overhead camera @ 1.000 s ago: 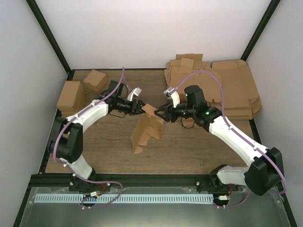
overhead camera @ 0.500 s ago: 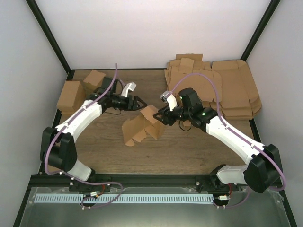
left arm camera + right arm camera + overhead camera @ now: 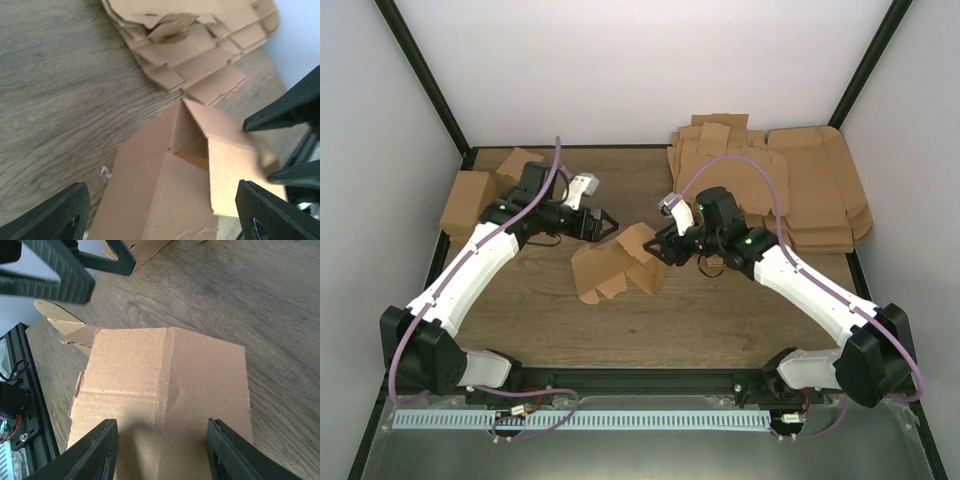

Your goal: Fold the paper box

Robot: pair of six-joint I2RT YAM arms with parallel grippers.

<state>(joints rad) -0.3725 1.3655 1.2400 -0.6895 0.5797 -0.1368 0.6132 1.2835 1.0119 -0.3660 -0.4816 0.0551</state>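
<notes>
The paper box (image 3: 612, 265) is a partly folded brown cardboard piece resting tilted on the table's middle, with a flap raised at its right end. My left gripper (image 3: 607, 226) is open just behind its upper left edge. In the left wrist view the box (image 3: 165, 180) lies between the wide-apart fingers (image 3: 55, 215), and I cannot tell whether they touch it. My right gripper (image 3: 658, 248) is open over the box's right end. In the right wrist view a flat creased panel (image 3: 165, 375) fills the space between and beyond its fingers (image 3: 92, 450).
A big heap of flat cardboard sheets (image 3: 775, 185) lies at the back right, also in the left wrist view (image 3: 190, 40). Two folded brown cartons (image 3: 470, 200) stand at the back left. The frame's black rails edge the table.
The box was standing upright between both grippers and has tipped down to the left onto the table. My left gripper has drawn back to the left, away from the box's top.
</notes>
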